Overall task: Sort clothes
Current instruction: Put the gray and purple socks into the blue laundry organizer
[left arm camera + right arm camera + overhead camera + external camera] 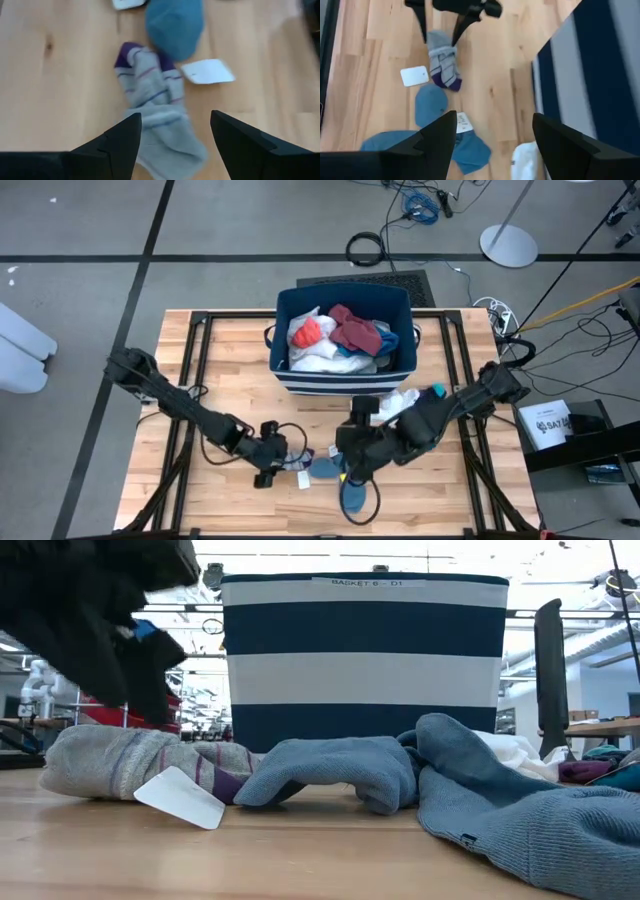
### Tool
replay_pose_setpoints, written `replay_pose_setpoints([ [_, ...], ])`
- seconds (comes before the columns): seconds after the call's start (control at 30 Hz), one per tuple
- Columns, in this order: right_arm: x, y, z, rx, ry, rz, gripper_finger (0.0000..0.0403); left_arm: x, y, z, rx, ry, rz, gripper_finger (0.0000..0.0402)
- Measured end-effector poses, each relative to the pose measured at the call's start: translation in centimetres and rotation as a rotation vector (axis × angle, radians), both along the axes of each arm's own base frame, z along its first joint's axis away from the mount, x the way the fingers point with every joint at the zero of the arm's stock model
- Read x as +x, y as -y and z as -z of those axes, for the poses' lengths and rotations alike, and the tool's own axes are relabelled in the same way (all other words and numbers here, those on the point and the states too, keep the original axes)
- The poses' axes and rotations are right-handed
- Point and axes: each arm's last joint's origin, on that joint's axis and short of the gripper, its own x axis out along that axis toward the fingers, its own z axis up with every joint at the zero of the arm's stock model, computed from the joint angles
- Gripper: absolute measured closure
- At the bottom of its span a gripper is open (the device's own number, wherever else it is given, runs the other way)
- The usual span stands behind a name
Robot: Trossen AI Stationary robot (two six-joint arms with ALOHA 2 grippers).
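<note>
Left gripper (172, 132) hovers with fingers spread over the grey purple-striped sock (155, 115) while right gripper (492, 137) hangs open above the blue socks (431, 107).

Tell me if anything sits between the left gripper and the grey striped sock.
Nothing visible does. The left gripper is open with the grey striped sock lying straight ahead between its fingers on bare wood; a white tag and a blue sock lie beyond.

Two blue socks (340, 480), one grey sock (155, 115)

We see two dark, jointed arms (190, 412) with black cables looping along them. Our wrist views show wedge-shaped matte black fingers (116, 145).
</note>
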Motion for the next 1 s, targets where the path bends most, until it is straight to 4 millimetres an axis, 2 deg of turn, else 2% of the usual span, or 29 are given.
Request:
replay_pose_setpoints([
  [0.2,0.1,-1.6,3.5,0.023,0.0,0.008,0.0156,0.5,0.2,2.4,0.055,-0.064,-0.048,0.0153],
  [0.33,0.1,-2.2,4.8,0.043,0.015,0.014,0.0156,0.7,0.3,3.5,0.066,-0.099,-0.068,0.0153],
  [0.53,0.0,-3.1,5.3,0.074,0.051,0.019,0.0156,0.9,0.3,4.3,0.071,-0.124,-0.089,0.0153],
  [0.7,-0.7,-4.1,5.1,0.013,0.119,0.052,0.0156,0.9,0.3,4.4,0.082,-0.123,-0.099,0.016],
  [0.83,-1.3,-5.1,5.1,-0.009,0.159,0.067,0.0156,0.8,0.2,4.5,0.09,-0.124,-0.103,0.0207],
  [1.0,-1.8,-6.4,4.8,-0.003,0.211,0.048,0.0156,0.8,0.2,4.4,0.091,-0.123,-0.102,0.0314],
])
